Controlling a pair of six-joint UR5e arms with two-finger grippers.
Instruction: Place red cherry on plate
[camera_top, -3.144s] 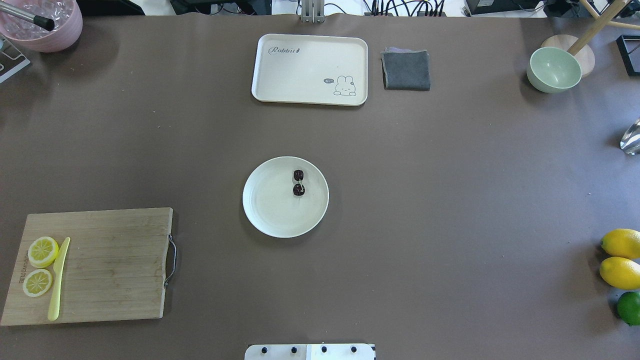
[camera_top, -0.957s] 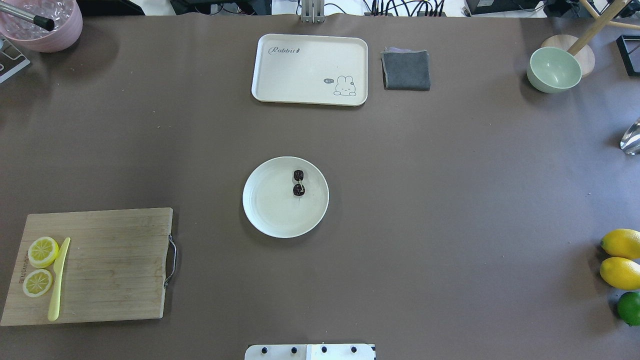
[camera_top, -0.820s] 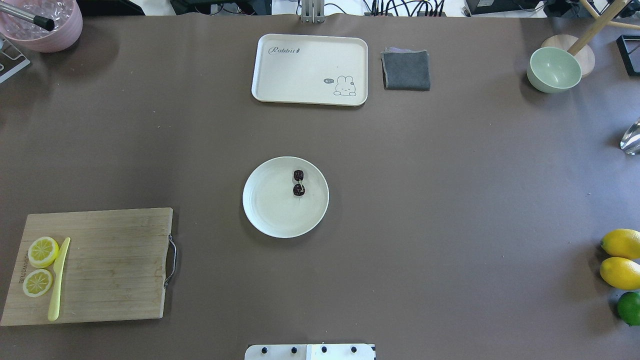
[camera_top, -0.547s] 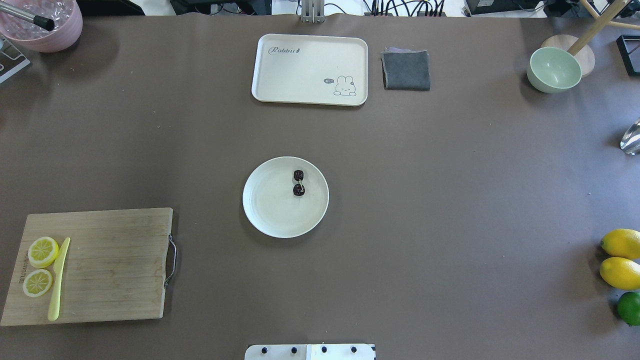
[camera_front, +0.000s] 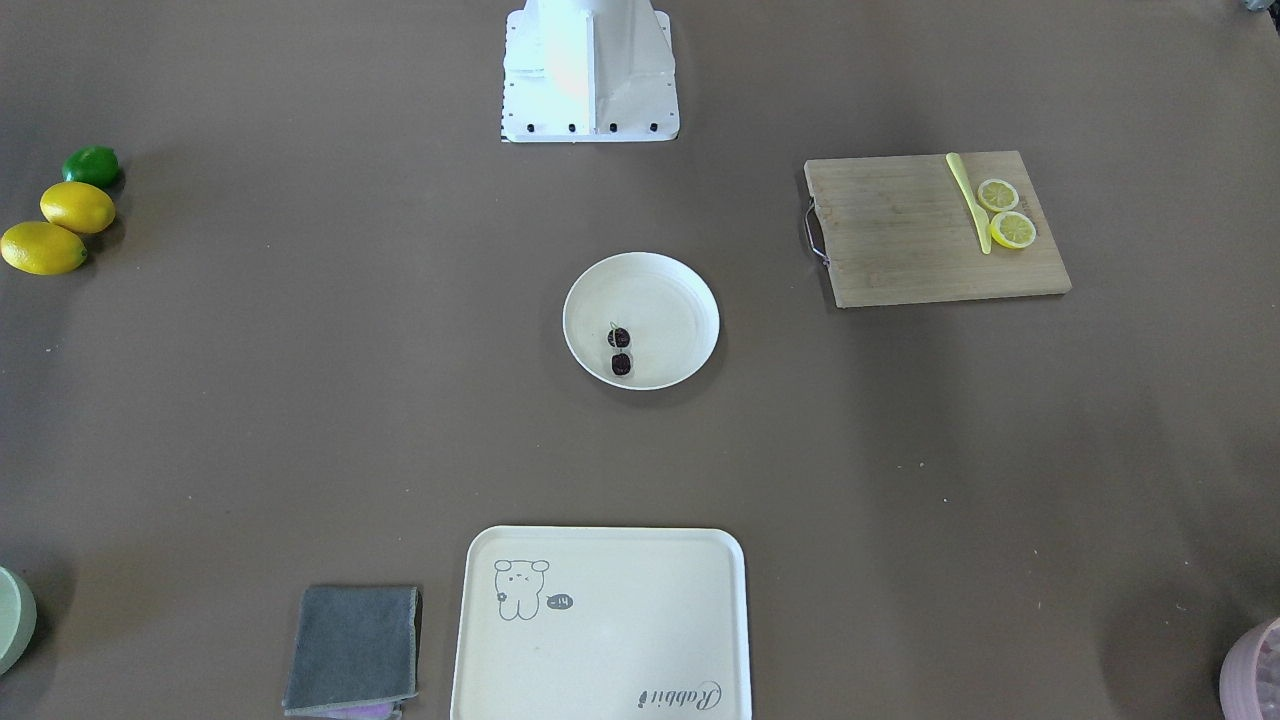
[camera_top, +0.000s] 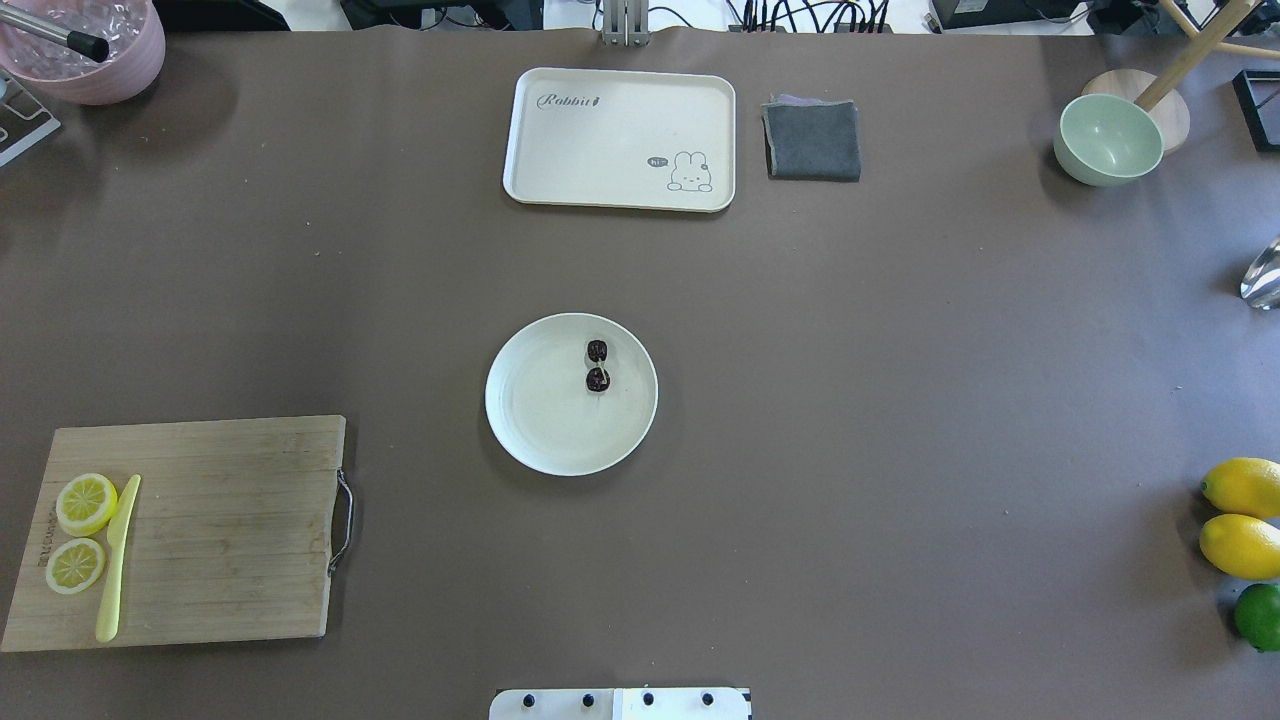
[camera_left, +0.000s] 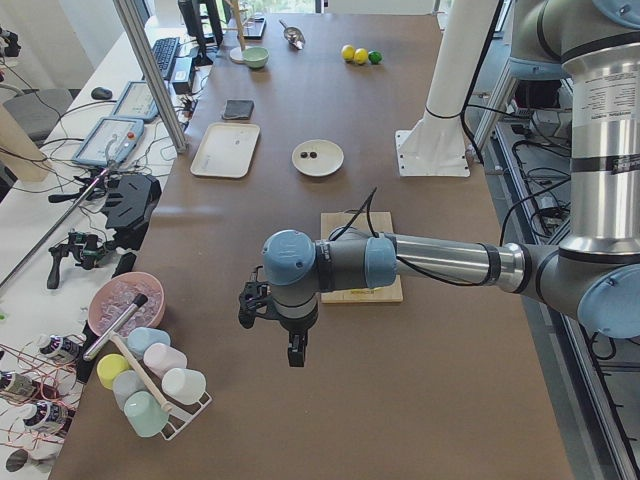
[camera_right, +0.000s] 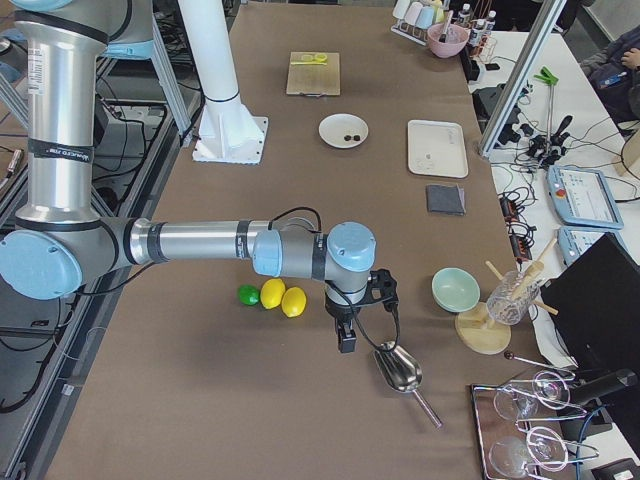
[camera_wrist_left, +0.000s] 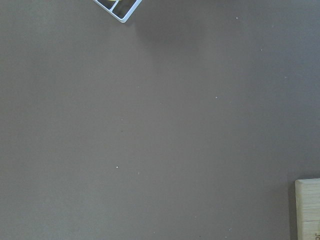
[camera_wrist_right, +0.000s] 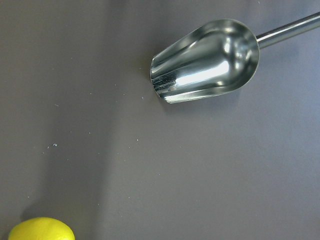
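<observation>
The red cherry (camera_top: 597, 365), a pair of dark round fruits on one stem, lies inside the round cream plate (camera_top: 530, 420) at the table's middle, toward its far right part. The front-facing view shows the cherry (camera_front: 620, 351) in the plate (camera_front: 680, 300) as well. Neither gripper touches them. My left gripper (camera_left: 293, 352) hangs over bare table beyond the cutting board, far from the plate (camera_left: 328, 163); I cannot tell if it is open or shut. My right gripper (camera_right: 346, 340) hovers near the lemons and the metal scoop, and its state I cannot tell either.
A cream rabbit tray (camera_top: 620, 138) and a grey cloth (camera_top: 812, 140) lie at the far edge. A wooden cutting board (camera_top: 220, 530) carries lemon slices (camera_top: 85, 503) and a yellow knife (camera_top: 117, 555). Lemons (camera_top: 1240, 515), a lime (camera_top: 1258, 615), a green bowl (camera_top: 1108, 138) and a scoop (camera_wrist_right: 207, 60) sit at the right.
</observation>
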